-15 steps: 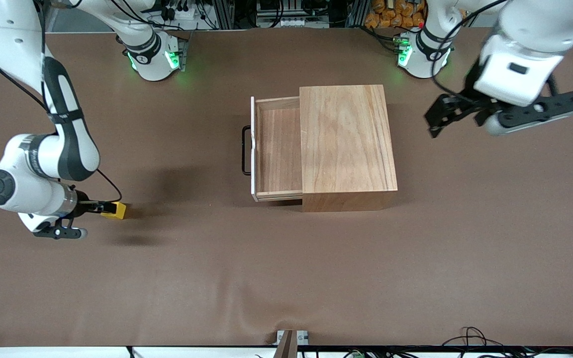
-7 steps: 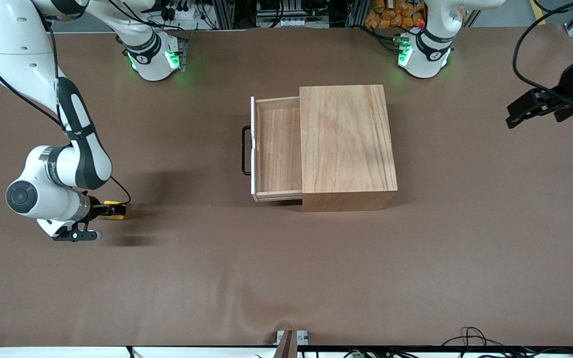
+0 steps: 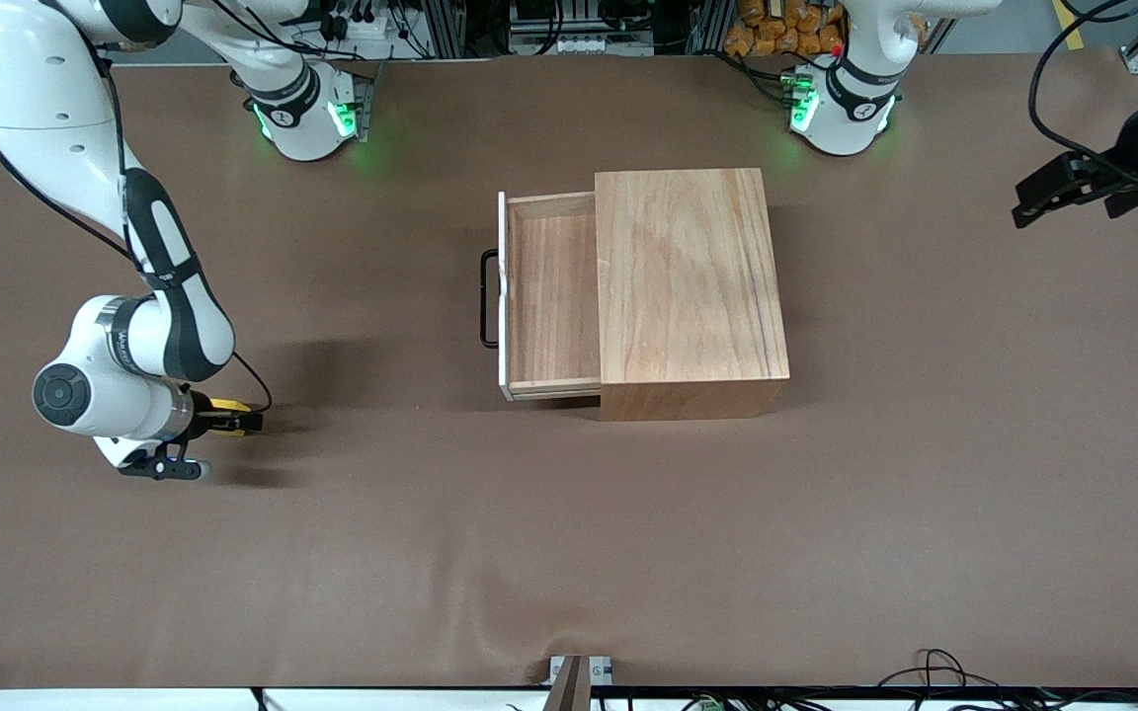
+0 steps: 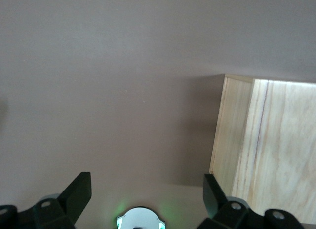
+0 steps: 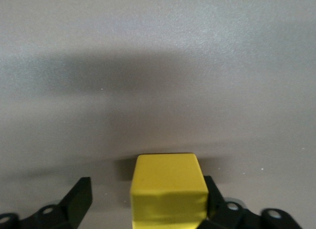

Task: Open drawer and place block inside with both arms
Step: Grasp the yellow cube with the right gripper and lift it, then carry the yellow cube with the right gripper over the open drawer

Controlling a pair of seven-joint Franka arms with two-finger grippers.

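Observation:
The drawer point(image 3: 549, 286) stands pulled out of the wooden box point(image 3: 688, 276), with its black wire handle point(image 3: 483, 298) toward the right arm's end; its tray holds nothing. The yellow block point(image 3: 225, 405) lies on the table near the right arm's end. My right gripper point(image 3: 241, 423) is low at the block and open. In the right wrist view the block point(image 5: 168, 187) sits between the spread fingers of the right gripper point(image 5: 147, 194), close against one finger and apart from the other. My left gripper point(image 3: 1063, 188) is open and empty, up over the left arm's end of the table; it shows wide open in its wrist view point(image 4: 146, 187).
Two green-lit arm bases point(image 3: 307, 114) point(image 3: 841, 104) stand along the table's top edge. The left wrist view shows a corner of the wooden box point(image 4: 266, 150) and a green-lit base point(image 4: 140, 220). Brown table surface lies between the block and the drawer.
The right arm has come down and closed in on the block, which now lies between its fingers. The left arm swung out to the table's end.

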